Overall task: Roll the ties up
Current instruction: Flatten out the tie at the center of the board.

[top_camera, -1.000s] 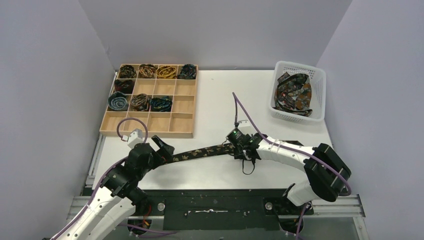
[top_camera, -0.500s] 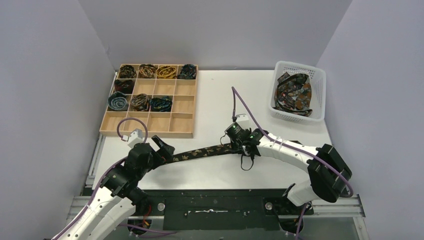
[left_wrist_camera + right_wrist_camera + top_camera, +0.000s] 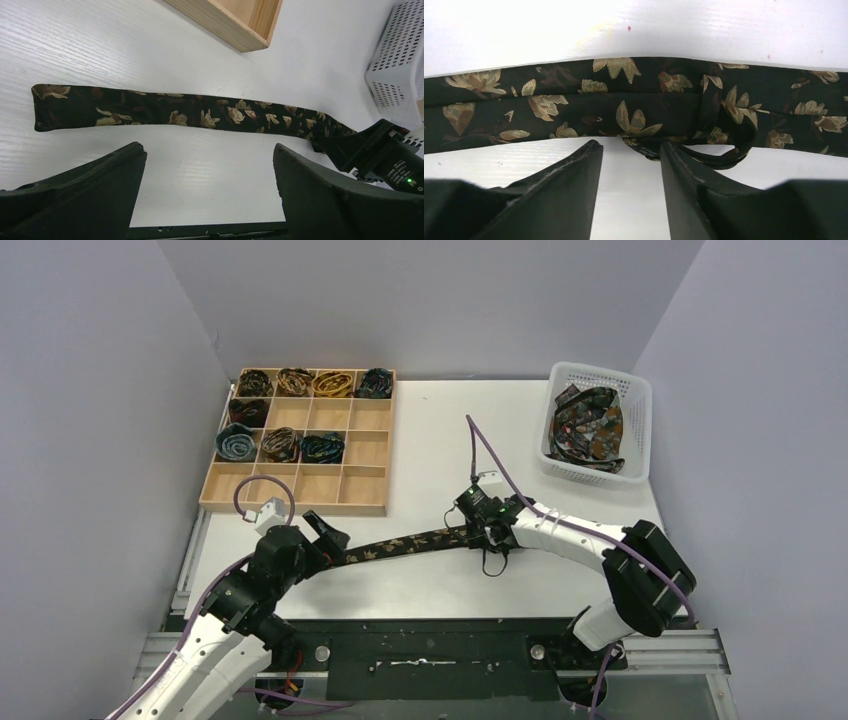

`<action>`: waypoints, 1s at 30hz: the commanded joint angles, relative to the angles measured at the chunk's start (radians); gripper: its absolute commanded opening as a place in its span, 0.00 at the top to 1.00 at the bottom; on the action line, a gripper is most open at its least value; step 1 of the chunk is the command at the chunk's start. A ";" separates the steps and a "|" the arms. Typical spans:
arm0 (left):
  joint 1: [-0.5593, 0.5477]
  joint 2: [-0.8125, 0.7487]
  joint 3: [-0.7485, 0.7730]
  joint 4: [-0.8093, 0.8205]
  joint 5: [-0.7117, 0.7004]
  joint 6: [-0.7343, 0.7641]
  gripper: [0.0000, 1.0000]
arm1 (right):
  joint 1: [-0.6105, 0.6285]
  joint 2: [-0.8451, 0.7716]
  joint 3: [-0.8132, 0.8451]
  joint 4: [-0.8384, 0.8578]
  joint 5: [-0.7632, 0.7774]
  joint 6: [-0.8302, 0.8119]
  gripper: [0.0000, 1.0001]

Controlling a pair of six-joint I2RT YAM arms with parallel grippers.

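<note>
Dark floral tie (image 3: 405, 544) flat, tray (image 3: 295, 507) edge near

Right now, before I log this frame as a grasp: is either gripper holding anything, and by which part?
Nothing is held. The left gripper stands open beside the tie; the right gripper has its jaws apart at the tie's edge.

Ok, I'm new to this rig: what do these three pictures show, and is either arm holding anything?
Two robot arms with two-finger grippers share a white table. The overhead picture looks down from behind them; the others come from wrist cameras. A dark floral tie lies flat between the arms. A wooden tray holds rolled ties; a white basket holds loose ties. The left gripper is wide open by one end of the tie, the right gripper open partway along it. Neither holds anything.
</note>
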 commanded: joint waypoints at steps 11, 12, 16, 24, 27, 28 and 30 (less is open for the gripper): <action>0.019 0.002 0.004 0.053 0.024 0.016 0.03 | 0.050 -0.074 0.009 -0.091 0.027 0.032 0.49; 0.020 0.002 0.002 0.055 0.027 0.016 0.03 | 0.050 -0.075 -0.006 -0.076 0.025 0.035 0.50; 0.025 0.005 -0.004 0.060 0.036 0.021 0.03 | 0.046 -0.033 -0.032 -0.021 0.029 0.036 0.56; 0.035 0.008 -0.005 0.062 0.045 0.025 0.03 | 0.007 0.036 -0.031 0.059 0.057 -0.014 0.52; 0.036 0.011 -0.003 0.059 0.048 0.027 0.03 | -0.030 0.046 -0.048 0.076 0.038 -0.051 0.53; 0.037 0.010 -0.004 0.058 0.048 0.025 0.03 | -0.047 0.046 -0.058 0.089 0.024 -0.074 0.54; 0.038 0.007 -0.010 0.062 0.051 0.023 0.03 | -0.073 0.045 -0.076 0.113 -0.014 -0.104 0.57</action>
